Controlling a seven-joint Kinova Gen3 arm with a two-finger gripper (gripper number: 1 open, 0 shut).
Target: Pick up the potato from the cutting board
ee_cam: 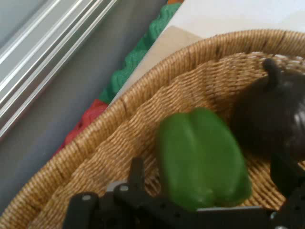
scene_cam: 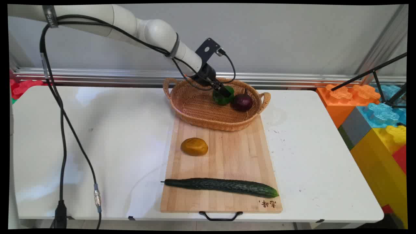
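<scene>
Pincer (scene_cam: 224,92) is down inside the wicker basket (scene_cam: 201,122), angled in from the far-left rim, and it's released: in the hand view the two fingers (ee_cam: 137,169) stand wide apart with the green pepper (ee_cam: 202,157) sitting between them, a gap showing on each side, nothing clamped. From the main view the green pepper (scene_cam: 221,99) lies on the basket floor right under the fingertips, against the far wall. Just beyond it, on the pincer's right-hand side in the hand view, sits a dark purple vegetable (ee_cam: 271,119) with a stubby stem; the two look to be touching or very nearly so, too close to call. My read: with the pepper's broad lobes facing the fingers, any handling here wants the pincer centred on it and kept off that purple neighbour and the woven wall (ee_cam: 95,143), since room is tight on both sides. Further out, towards the camera, the basket rests on the far end of a wooden cutting board (scene_cam: 227,156); on it an orange-brown lump (scene_cam: 194,146), then a long cucumber (scene_cam: 221,187) across the near end. White surface (scene_cam: 113,130) all around.
</scene>
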